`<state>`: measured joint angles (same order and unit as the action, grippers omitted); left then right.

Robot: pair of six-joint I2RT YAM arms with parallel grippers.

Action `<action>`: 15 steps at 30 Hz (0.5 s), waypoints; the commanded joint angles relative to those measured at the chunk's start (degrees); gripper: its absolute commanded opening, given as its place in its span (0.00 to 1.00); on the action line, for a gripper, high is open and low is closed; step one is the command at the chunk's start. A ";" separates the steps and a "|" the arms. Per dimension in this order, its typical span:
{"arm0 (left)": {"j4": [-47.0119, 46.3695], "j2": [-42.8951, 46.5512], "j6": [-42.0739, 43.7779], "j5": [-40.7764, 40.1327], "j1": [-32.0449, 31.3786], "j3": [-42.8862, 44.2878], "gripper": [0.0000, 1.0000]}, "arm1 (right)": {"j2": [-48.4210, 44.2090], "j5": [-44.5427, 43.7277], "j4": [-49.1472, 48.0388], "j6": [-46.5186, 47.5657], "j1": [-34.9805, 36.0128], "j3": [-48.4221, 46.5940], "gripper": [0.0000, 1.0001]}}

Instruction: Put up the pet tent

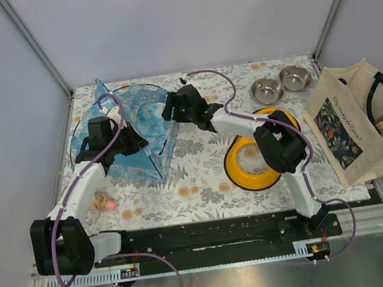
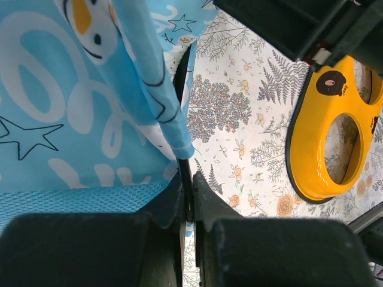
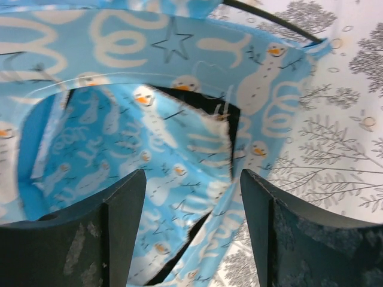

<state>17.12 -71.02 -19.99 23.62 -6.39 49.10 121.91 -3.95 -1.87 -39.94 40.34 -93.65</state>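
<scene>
Top, left-wrist and right-wrist views of a table under a floral cloth (image 1: 203,174), described from the near edge outward. Both arm bases sit at the near edge. Near left, a small pink-and-tan object (image 1: 103,201) lies on the cloth, apart from everything else. Right of centre lies a yellow ring-shaped stand (image 1: 236,169) with a black rim; the right arm passes over it. At the right edge rests a cream tote bag (image 1: 346,129) with a dark floral panel.

Farther back, on the left half, stands the pet tent (image 1: 141,118), light-blue fabric with a snowman print, partly raised and slack. The left gripper (image 2: 188,185) reaches it from the near-left; its fingers are pressed together on a thin black pole (image 2: 182,78) running along a fabric edge. The right gripper (image 3: 191,176) faces the tent's right side with its fingers spread wide and nothing held between them; the printed fabric fills the view beyond.

Far right, two steel bowls (image 1: 267,90) sit side by side, well apart from the tent.
</scene>
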 commanded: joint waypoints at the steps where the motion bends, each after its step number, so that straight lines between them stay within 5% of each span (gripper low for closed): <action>1: 4.32 -1.57 -0.05 1.17 -0.37 1.08 0.00 | 3.33 -7.30 0.11 4.08 -0.44 -5.31 0.74; 5: 4.50 -1.84 0.04 1.17 -0.37 1.08 0.00 | 6.32 -3.80 -2.78 5.23 -0.44 -8.74 0.62; 11: 4.23 -2.27 0.04 1.61 -0.37 1.08 0.00 | 7.55 3.76 -12.44 0.32 -0.35 -7.78 0.01; 15: 4.23 -2.54 0.65 2.48 -0.37 1.52 0.00 | 10.36 8.07 -16.06 -4.87 0.27 -9.18 0.00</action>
<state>17.30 -71.90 -19.99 23.64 -6.33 49.71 129.97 -1.63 -8.21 -39.13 39.92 -99.63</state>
